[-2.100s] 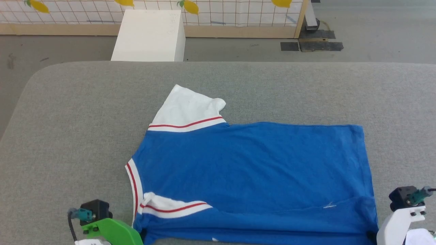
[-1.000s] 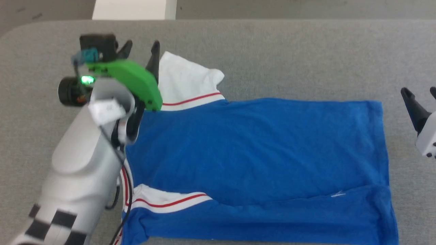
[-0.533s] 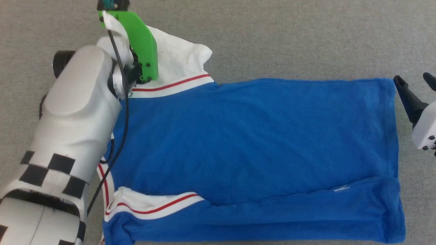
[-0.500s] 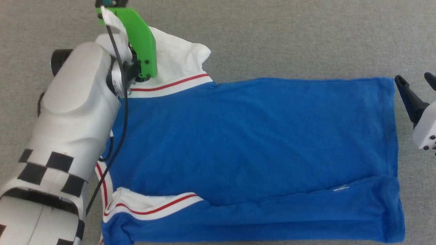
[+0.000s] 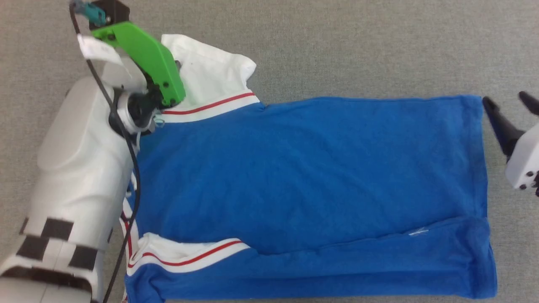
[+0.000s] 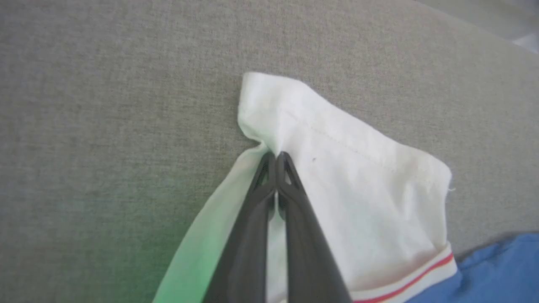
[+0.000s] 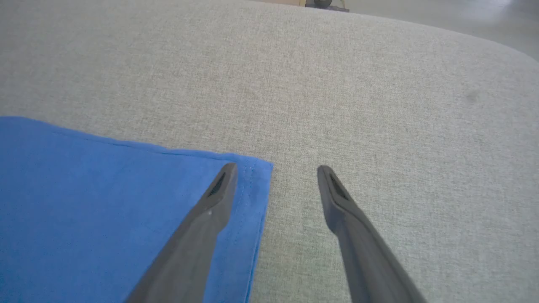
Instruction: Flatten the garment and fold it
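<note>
Garment (image 5: 311,176) sleeve pinched by left gripper (image 6: 276,156), right gripper (image 7: 278,168) spread at hem

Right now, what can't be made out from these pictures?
1. Head view: the fingertips of the left pincer, behind its green cover.
2. Head view: part of the T-shirt collar edge, under the left forearm; its near edge, cut off at the bottom.
3. Right wrist view: whether the open right pincer touches the hem or hovers above it.

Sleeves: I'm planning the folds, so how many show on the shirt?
2: far sleeve, pinched by the left gripper; near sleeve, at the shirt's near left corner.
</note>
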